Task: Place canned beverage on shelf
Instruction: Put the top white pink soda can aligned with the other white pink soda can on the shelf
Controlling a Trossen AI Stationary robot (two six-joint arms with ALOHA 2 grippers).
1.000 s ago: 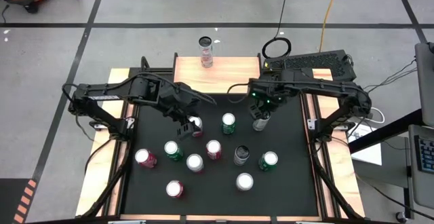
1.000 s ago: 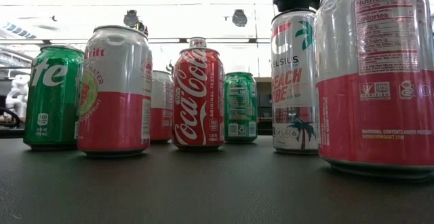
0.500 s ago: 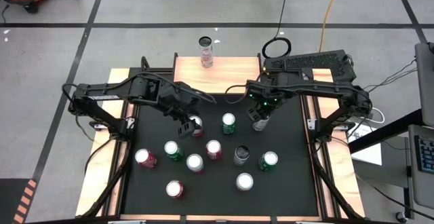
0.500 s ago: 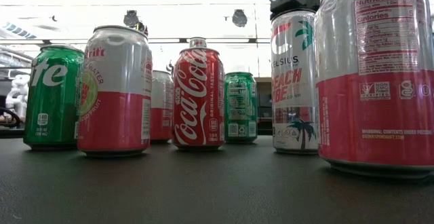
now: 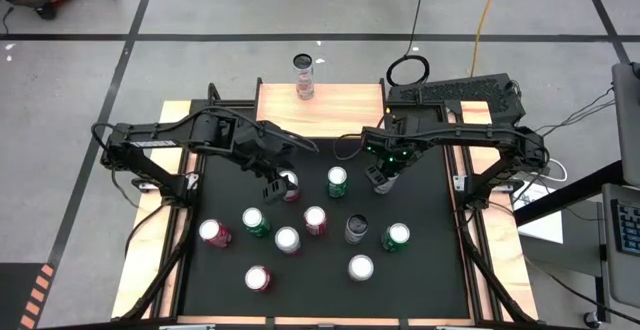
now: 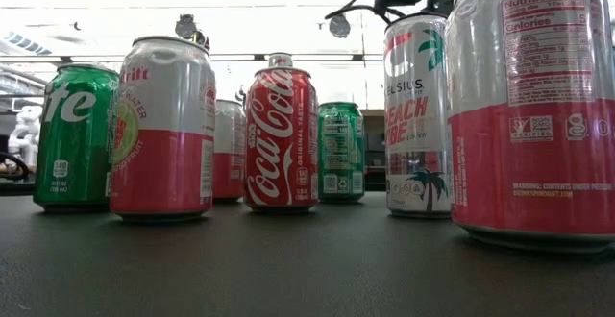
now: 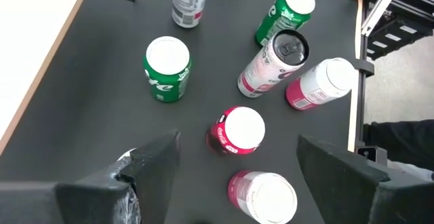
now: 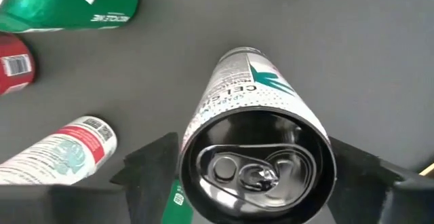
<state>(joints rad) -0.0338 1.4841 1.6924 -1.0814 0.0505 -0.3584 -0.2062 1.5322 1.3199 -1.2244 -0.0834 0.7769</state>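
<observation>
The shelf (image 5: 340, 110) is a light-wood board at the table's far edge, with one can (image 5: 303, 75) standing on it. Several cans stand on the black mat (image 5: 420, 270). My right gripper (image 5: 383, 173) points down over a tall white Celsius can (image 8: 258, 115), which stands upright (image 6: 417, 115) on the mat. Its fingers (image 8: 152, 166) stand on either side of the can's top, still apart. My left gripper (image 7: 237, 142) hangs open above the mat's far left (image 5: 274, 185), over a red Coca-Cola can (image 7: 234, 130), and touches nothing. My right gripper comes at the Celsius can from above, one finger on each side just below its top rim (image 8: 203, 142). The can's top hides the fingers' inner faces. I cannot tell whether they touch the can's wall.
A green can (image 5: 337, 180) stands just left of the Celsius can. A dark-topped can (image 5: 356, 228) and a green one (image 5: 396, 236) stand nearer. More cans crowd the mat's left and middle (image 5: 287, 238). Wooden strips (image 5: 150, 260) run along both sides.
My right gripper has come straight down over the Celsius can, so that its fingers now flank the can's top. The can has stayed upright in its place.
</observation>
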